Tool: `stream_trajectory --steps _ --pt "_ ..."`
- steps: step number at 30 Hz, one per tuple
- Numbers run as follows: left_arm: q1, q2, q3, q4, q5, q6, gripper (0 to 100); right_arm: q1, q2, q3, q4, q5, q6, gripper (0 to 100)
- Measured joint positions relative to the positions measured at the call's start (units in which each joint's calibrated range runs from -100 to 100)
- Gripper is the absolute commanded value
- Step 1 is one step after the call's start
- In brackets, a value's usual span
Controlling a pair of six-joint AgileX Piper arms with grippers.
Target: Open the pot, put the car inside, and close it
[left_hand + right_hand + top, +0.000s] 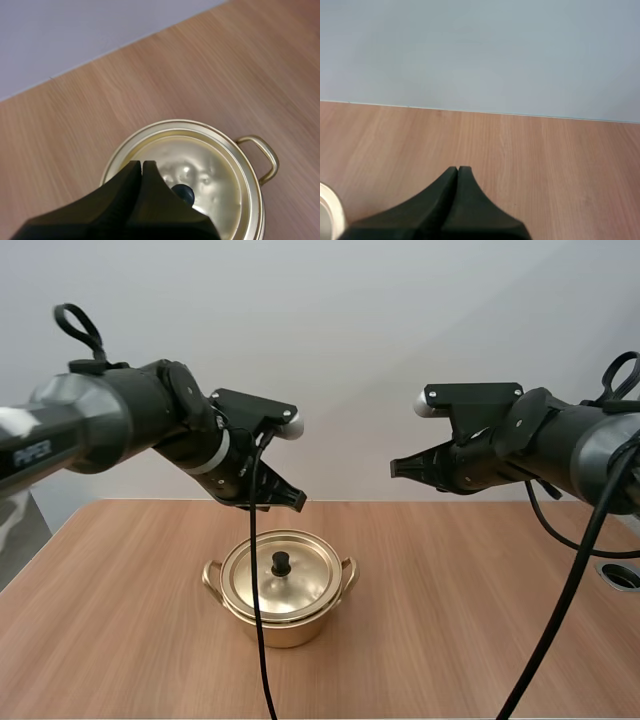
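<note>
A gold pot [281, 588] stands on the wooden table [470, 620], its lid [281, 576] in place with a black knob [281, 562] on top. My left gripper [297, 500] hovers shut just above and behind the pot; in the left wrist view its fingers [141, 166] lie together as one wedge over the lid [210, 180], near the knob [184, 192]. My right gripper [395, 468] hangs shut in the air to the right of the pot, well above the table. In the right wrist view its closed fingers [458, 171] point across bare wood.
A round metal fitting [622, 574] sits in the table at the far right edge. A pale wall rises behind the table's back edge. Bare wood stretches to the right of the pot and in front of it.
</note>
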Motion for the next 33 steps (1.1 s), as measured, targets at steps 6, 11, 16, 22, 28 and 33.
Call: stream_trajectory --steps 6,11,16,22,28,33 --pt "0.0 -11.52 0.45 -0.4 -7.24 -2.08 0 0.0 -6.01 0.0 3.94 2.36 0.0 0" --pt "0.0 -21.07 3.67 0.71 -13.48 -7.43 0 0.19 -12.42 0.56 4.05 5.63 -0.85 0" --pt "0.0 -30.59 13.0 2.0 -26.37 -11.53 0 0.89 -19.99 3.47 4.05 8.27 -1.27 0" --pt "0.0 -42.08 24.78 2.61 -39.95 -15.25 0 0.89 -29.04 9.21 4.05 8.8 -2.28 0" --pt "0.0 -50.64 35.18 5.98 -43.69 -16.21 0 0.89 -34.93 16.12 2.53 7.03 -4.84 0" --pt "0.0 -51.17 36.49 6.02 -44.64 -16.16 0 0.89 -36.47 21.62 2.53 -2.88 -8.69 0"
